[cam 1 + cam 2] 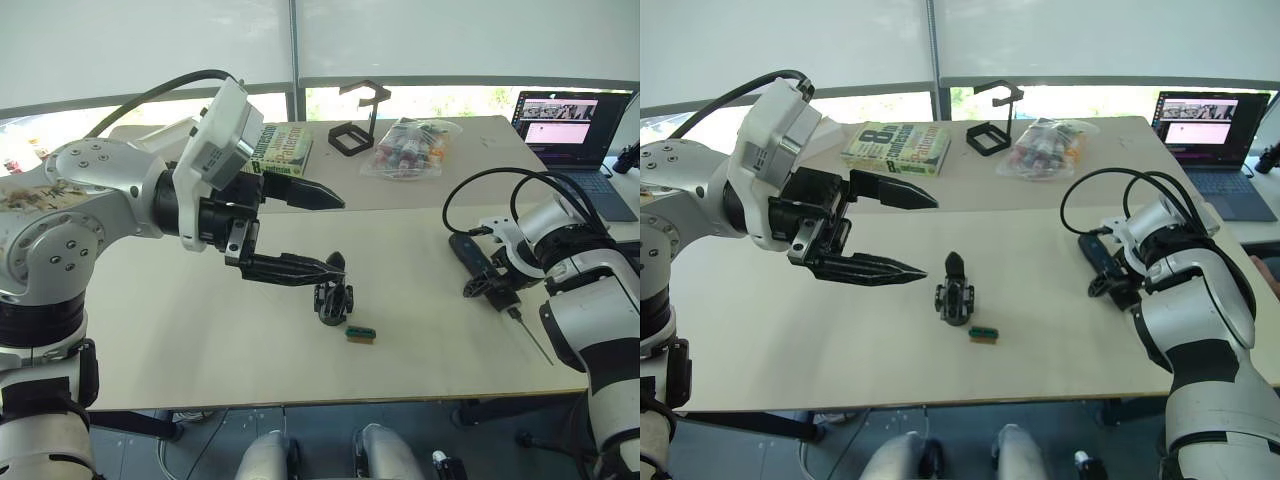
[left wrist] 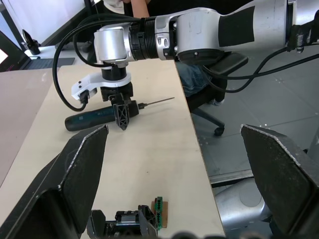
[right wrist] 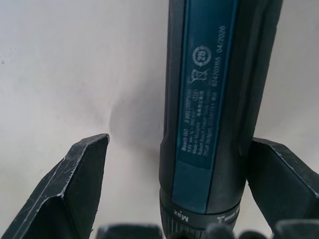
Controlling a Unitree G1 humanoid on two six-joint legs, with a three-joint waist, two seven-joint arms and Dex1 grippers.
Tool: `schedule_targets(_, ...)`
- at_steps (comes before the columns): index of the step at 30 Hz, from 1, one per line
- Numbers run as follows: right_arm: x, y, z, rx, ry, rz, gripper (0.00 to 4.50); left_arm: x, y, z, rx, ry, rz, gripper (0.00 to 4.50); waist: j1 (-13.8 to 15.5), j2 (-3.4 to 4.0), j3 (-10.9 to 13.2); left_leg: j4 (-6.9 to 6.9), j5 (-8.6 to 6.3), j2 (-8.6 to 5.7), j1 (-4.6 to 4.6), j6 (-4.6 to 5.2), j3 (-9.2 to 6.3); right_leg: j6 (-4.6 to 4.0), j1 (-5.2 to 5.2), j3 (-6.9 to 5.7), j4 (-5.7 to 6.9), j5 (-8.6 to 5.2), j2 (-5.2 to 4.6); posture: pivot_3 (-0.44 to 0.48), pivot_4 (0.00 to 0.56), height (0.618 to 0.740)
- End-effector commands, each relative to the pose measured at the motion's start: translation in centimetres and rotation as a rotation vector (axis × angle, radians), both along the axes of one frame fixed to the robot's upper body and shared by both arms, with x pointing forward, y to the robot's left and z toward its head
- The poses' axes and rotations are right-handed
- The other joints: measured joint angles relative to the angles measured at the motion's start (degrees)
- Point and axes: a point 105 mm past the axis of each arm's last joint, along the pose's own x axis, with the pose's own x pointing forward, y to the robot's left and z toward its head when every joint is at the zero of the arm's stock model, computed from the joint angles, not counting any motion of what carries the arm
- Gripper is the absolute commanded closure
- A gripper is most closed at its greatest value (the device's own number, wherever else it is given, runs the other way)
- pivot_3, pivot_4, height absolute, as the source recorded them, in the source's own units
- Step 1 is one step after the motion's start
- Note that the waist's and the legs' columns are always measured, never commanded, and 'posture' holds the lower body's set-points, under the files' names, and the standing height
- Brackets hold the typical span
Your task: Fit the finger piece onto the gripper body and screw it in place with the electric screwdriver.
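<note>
Left hand (image 1: 905, 232): open wide, fingers well apart — both high over the worktop (image 1: 820, 350), one finger on the far side, the other on the near side; it hovers just to the left of the gripper body and holds nothing.
Right hand (image 1: 487, 283): down at the worktop's right side, fingers spread with the electric screwdriver's barrel between them; one finger (image 3: 281, 181) lies close against the barrel, the other (image 3: 70, 186) stands apart from it, so the grasp is not closed.
Electric screwdriver (image 2: 94, 117): lying flat on the worktop, dark blue-black barrel, thin silver bit pointing toward the near right edge.
Gripper body (image 1: 954, 292): standing near the middle of the worktop, one pointed black finger up.
Finger piece: cannot tell it apart anywhere.
Green-and-brown block (image 1: 984, 334): just beside the gripper body, on its near side.
Far side — book (image 1: 896, 146), black wire-frame stand (image 1: 992, 125), clear bag (image 1: 1045, 148), laptop (image 1: 1212, 140).
</note>
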Motion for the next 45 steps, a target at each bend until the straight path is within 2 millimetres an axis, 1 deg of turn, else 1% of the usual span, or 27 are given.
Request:
schedule_targets(1, 0.3, -0.4, 0.2, -0.041, -0.015, 0.057, 1.19, -0.5, -0.2, 0.9, -0.002, -0.054, -0.010, 0.00, -0.1, 0.00, 0.0, 0.00, 0.00, 0.01, 0.00, 0.00, 0.00, 0.01, 0.00, 0.26, -0.01, 0.00, 0.19, 0.000, 0.150, 0.740)
schedule_targets(3, 0.3, -0.5, 0.2, -0.051, -0.014, 0.079, 1.88, -0.4, -0.2, 0.9, 0.001, -0.058, -0.006, 0.00, -0.1, 0.00, 0.0, -0.01, 0.00, 0.02, 0.01, -0.01, 0.00, 0.04, 0.00, 0.48, 0.00, -0.02, 0.31, 0.000, 0.150, 0.740)
schedule_targets(4, 0.3, -0.6, 0.2, -0.052, -0.015, 0.090, 2.29, -0.3, -0.1, 0.8, 0.004, -0.059, -0.004, 0.00, -0.1, 0.00, 0.0, -0.01, 0.01, 0.02, 0.02, -0.02, 0.00, 0.07, 0.00, 0.49, 0.01, -0.04, 0.32, 0.000, 0.150, 0.740)
schedule_targets(5, 0.4, -0.7, 0.3, -0.059, -0.022, 0.109, 2.54, -0.3, -0.1, 0.7, 0.007, -0.059, -0.003, 0.00, -0.1, 0.00, 0.0, -0.03, 0.01, 0.02, 0.04, -0.03, 0.00, 0.07, 0.01, 0.50, 0.01, -0.04, 0.33, 0.000, 0.150, 0.740)
schedule_targets(10, 0.3, -0.8, 0.7, -0.032, -0.036, 0.193, 2.58, -0.1, 0.0, 0.6, 0.005, -0.055, -0.009, 0.00, 0.0, 0.00, 0.0, -0.02, 0.01, 0.01, 0.07, -0.03, 0.02, 0.08, 0.03, 0.52, 0.02, -0.05, 0.34, 0.000, 0.150, 0.740)
schedule_targets(12, 0.5, -0.8, 1.5, -0.007, -0.073, 0.298, 2.58, -0.1, 0.0, 0.8, -0.019, -0.049, -0.019, 0.00, 0.1, 0.00, 0.0, -0.02, 0.01, -0.01, 0.06, -0.03, 0.01, 0.09, 0.03, 0.55, 0.02, -0.05, 0.34, 0.000, 0.150, 0.740)
schedule_targets(14, 0.5, -0.7, 2.5, 0.011, -0.142, 0.477, 2.58, 0.0, 0.1, 0.6, -0.029, -0.033, -0.018, 0.00, 0.1, 0.02, 0.0, -0.02, 0.01, -0.03, 0.05, -0.03, 0.01, 0.11, 0.03, 0.56, 0.02, -0.06, 0.33, 0.000, 0.150, 0.740)
schedule_targets(16, 0.5, 0.6, 4.1, 0.141, -0.255, 0.559, 2.58, -0.1, 0.3, 0.0, -0.028, -0.025, -0.034, 0.00, 0.0, 0.09, 0.1, -0.03, 0.01, -0.07, 0.04, -0.02, 0.01, 0.19, 0.01, 0.59, 0.05, -0.11, 0.33, 0.000, 0.150, 0.740)
schedule_targets(18, 0.7, 1.7, 5.9, 0.255, -0.358, 0.551, 2.58, 0.1, 0.5, -0.8, -0.019, -0.003, -0.027, 0.00, -0.2, 0.14, 0.1, -0.03, 0.01, -0.05, 0.07, -0.02, 0.03, 0.20, 0.01, 0.60, 0.07, -0.11, 0.34, 0.000, 0.150, 0.740)
schedule_targets(19, 0.8, 2.2, 6.9, 0.285, -0.439, 0.571, 2.58, 0.2, 0.6, -1.3, -0.014, 0.001, -0.019, 0.00, -0.4, 0.13, 0.1, -0.04, 0.01, -0.03, 0.11, -0.03, 0.06, 0.19, 0.01, 0.62, 0.09, -0.11, 0.35, 0.000, 0.150, 0.740)
schedule_targets(22, 0.0, 4.1, 9.6, 0.395, -0.624, 0.615, 2.58, 0.6, 0.9, -2.4, -0.029, 0.018, 0.015, 0.00, -0.4, 0.14, 0.1, -0.07, 0.09, 0.08, 0.21, -0.17, 0.06, 0.19, 0.04, 0.77, 0.16, -0.11, 0.40, 0.000, 0.150, 0.740)
schedule_targets(23, -0.4, 4.9, 10.5, 0.444, -0.688, 0.600, 2.58, 0.7, 0.8, -2.6, -0.053, 0.028, 0.028, 0.00, -0.2, 0.14, 0.1, -0.08, 0.10, 0.10, 0.23, -0.19, 0.05, 0.18, 0.05, 0.76, 0.20, -0.11, 0.41, 0.000, 0.150, 0.740)
schedule_targets(26, -1.9, 7.1, 13.3, 0.563, -0.873, 0.555, 2.58, 0.5, 0.8, -3.1, -0.115, 0.033, 0.039, 0.00, 0.1, 0.14, 0.1, -0.10, 0.12, 0.18, 0.19, -0.23, -0.01, 0.18, 0.03, 0.75, 0.23, -0.11, 0.38, 0.000, 0.150, 0.740)
schedule_targets(28, -3.6, 8.5, 15.2, 0.659, -0.999, 0.573, 2.58, 0.0, 0.9, -3.3, -0.167, 0.058, 0.043, 0.00, 0.2, 0.14, 0.1, -0.11, 0.12, 0.18, 0.16, -0.22, -0.04, 0.17, 0.03, 0.75, 0.22, -0.11, 0.35, 0.000, 0.150, 0.740)
schedule_targets(29, -4.6, 9.1, 16.2, 0.694, -1.087, 0.599, 2.58, -0.4, 1.0, -3.9, -0.158, 0.070, 0.041, 0.00, 0.3, 0.13, 0.1, -0.11, 0.11, 0.18, 0.13, -0.20, -0.04, 0.15, 0.03, 0.75, 0.22, -0.09, 0.33, 0.000, 0.150, 0.740)
schedule_targets(30, -5.8, 9.5, 17.0, 0.746, -1.156, 0.590, 2.58, -1.1, 1.2, -5.1, -0.107, 0.076, 0.033, 0.00, 0.3, 0.13, 0.1, -0.10, 0.10, 0.17, 0.11, -0.18, -0.06, 0.15, 0.02, 0.75, 0.21, -0.09, 0.32, 0.000, 0.150, 0.740)
schedule_targets(31, -6.8, 9.9, 17.4, 0.779, -1.203, 0.581, 2.58, -1.6, 1.5, -6.2, -0.060, 0.081, 0.031, 0.00, 0.3, 0.13, 0.1, -0.10, 0.09, 0.16, 0.10, -0.17, -0.06, 0.15, 0.04, 0.73, 0.18, -0.10, 0.33, 0.000, 0.150, 0.740)
schedule_targets(33, -8.6, 11.1, 17.1, 0.801, -1.248, 0.598, 2.58, -1.9, 2.2, -7.7, -0.011, 0.084, 0.062, 0.00, 0.5, 0.13, 0.1, -0.15, 0.07, 0.16, 0.12, -0.15, -0.07, 0.14, 0.08, 0.73, 0.13, -0.09, 0.35, 0.000, 0.150, 0.740)
schedule_targets(36, -10.5, 13.3, 16.7, 0.851, -1.295, 0.638, 2.58, -1.5, 3.0, -9.1, -0.014, 0.075, 0.157, 0.00, 0.8, 0.06, 0.2, -0.13, -0.05, 0.12, 0.15, 0.06, -0.06, 0.14, 0.15, 0.72, 0.12, -0.10, 0.31, 0.000, 0.150, 0.740)
schedule_targets(37, -10.9, 13.7, 16.7, 0.878, -1.306, 0.639, 2.58, -1.5, 3.2, -9.6, -0.012, 0.068, 0.175, 0.00, 0.8, 0.06, 0.2, -0.12, -0.23, 0.12, 0.15, 0.37, -0.05, 0.20, 0.14, 0.74, 0.07, -0.14, 0.30, 0.000, 0.150, 0.740)
schedule_targets(39, -11.4, 14.5, 16.4, 0.919, -1.307, 0.634, 2.58, -1.5, 3.4, -10.9, -0.012, 0.055, 0.223, 0.00, 0.8, 0.09, 0.1, -0.12, -0.24, 0.11, 0.16, 0.37, -0.04, 0.19, 0.13, 0.85, 0.08, -0.13, 0.28, 0.000, 0.150, 0.740)
schedule_targets(43, -12.1, 15.6, 14.7, 0.942, -1.282, 0.641, 2.58, -1.9, 3.8, -14.3, 0.002, 0.082, 0.280, 0.00, 1.0, 0.06, 0.1, -0.13, -0.27, 0.13, 0.18, 0.45, -0.04, 0.03, 0.13, 0.89, 0.04, -0.09, 0.28, 0.000, 0.150, 0.740)
schedule_targets(45, -12.3, 16.0, 14.0, 0.941, -1.276, 0.653, 2.58, -1.9, 4.0, -16.4, 0.046, 0.060, 0.287, 0.00, 1.1, 0.06, 0.1, -0.13, -0.30, 0.12, 0.16, 0.51, -0.02, -0.06, 0.11, 0.90, 0.00, -0.05, 0.27, 0.000, 0.150, 0.740)
